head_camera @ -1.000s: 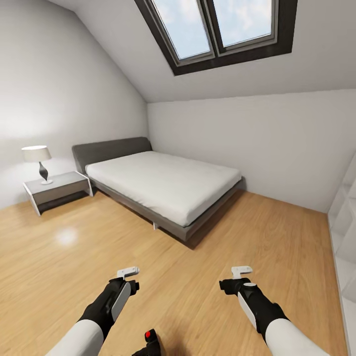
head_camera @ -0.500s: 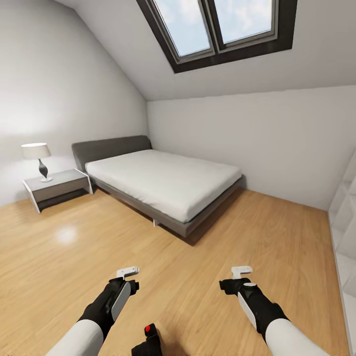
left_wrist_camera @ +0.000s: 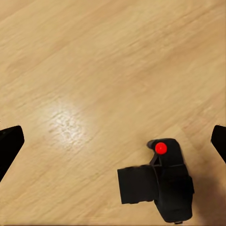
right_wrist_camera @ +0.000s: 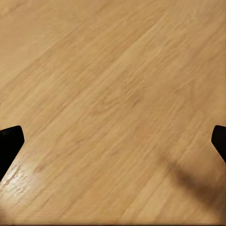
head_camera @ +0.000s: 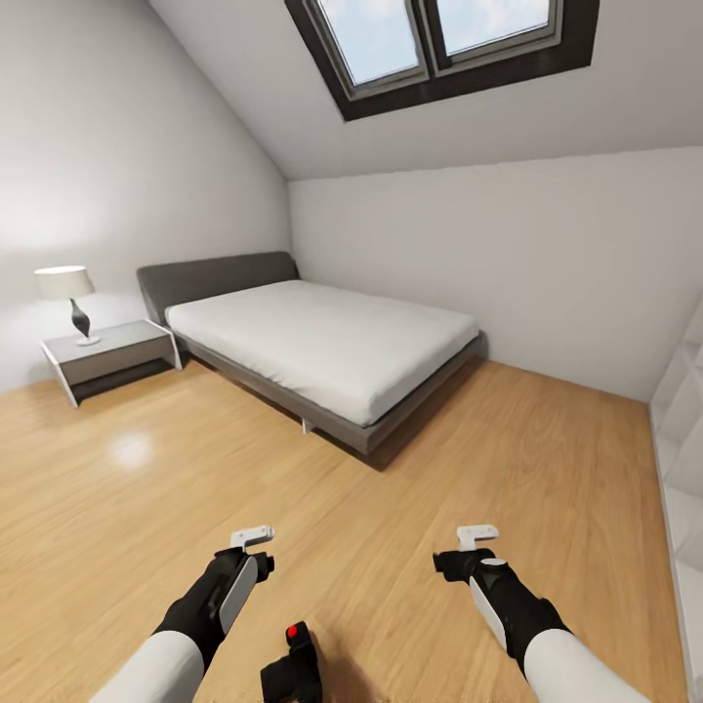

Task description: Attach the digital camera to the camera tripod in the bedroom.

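The robot is looking over the bedroom with both the left gripper (head_camera: pixel 252 536) and right gripper (head_camera: pixel 477 534) spread empty, the digital camera (head_camera: pixel 293 666) lying on the wood floor (head_camera: pixel 410 547) between them, calling next for a grasp.

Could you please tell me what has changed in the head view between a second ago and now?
The whole picture has shifted, so the camera moved: the bed, nightstand and lamp sit higher, and more of the digital camera on the wood floor shows at the bottom edge. Nothing was taken hold of or let go. The left gripper and right gripper keep their places, both open and empty.
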You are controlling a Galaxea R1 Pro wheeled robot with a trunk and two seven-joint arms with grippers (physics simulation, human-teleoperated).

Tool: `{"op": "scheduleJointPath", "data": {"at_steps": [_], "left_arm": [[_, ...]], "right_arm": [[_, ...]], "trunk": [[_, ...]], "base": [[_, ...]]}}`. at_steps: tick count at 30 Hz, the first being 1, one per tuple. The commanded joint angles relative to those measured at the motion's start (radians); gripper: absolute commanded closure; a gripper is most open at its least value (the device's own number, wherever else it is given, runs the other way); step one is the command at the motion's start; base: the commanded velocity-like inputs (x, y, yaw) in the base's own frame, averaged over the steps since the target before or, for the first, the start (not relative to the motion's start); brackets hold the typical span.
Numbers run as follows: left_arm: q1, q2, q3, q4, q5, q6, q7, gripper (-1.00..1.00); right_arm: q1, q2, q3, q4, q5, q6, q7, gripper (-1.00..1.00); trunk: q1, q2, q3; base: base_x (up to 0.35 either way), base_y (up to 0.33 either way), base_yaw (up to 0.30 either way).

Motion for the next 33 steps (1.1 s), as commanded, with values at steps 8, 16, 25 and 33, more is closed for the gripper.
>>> {"op": "scheduleJointPath", "data": {"at_steps": [8,16,25,33], "left_arm": [[0.000,-0.001,0.002,-0.002,0.010,0.003,0.007,-1.00],[0.000,-0.002,0.002,-0.003,0.010,0.003,0.007,-1.00],[0.000,-0.002,0.002,-0.003,0.010,0.003,0.007,-1.00],[0.000,-0.002,0.002,-0.006,0.011,0.003,0.007,-1.00]], "right_arm": [[0.000,0.001,-0.003,-0.002,0.010,0.008,-0.001,-1.00],[0.000,0.001,-0.002,-0.002,0.010,0.011,-0.001,-1.00],[0.000,0.001,-0.001,-0.002,0.012,0.010,0.000,-1.00],[0.000,0.001,-0.001,-0.004,0.012,0.004,0.001,-1.00]], "trunk": [[0.003,-0.002,-0.032],[0.007,-0.004,-0.063],[0.011,-0.006,-0.098],[0.015,-0.008,-0.129]], "base": [[0.000,0.000,0.000],[0.000,0.000,0.000],[0.000,0.000,0.000],[0.000,0.000,0.000]]}}
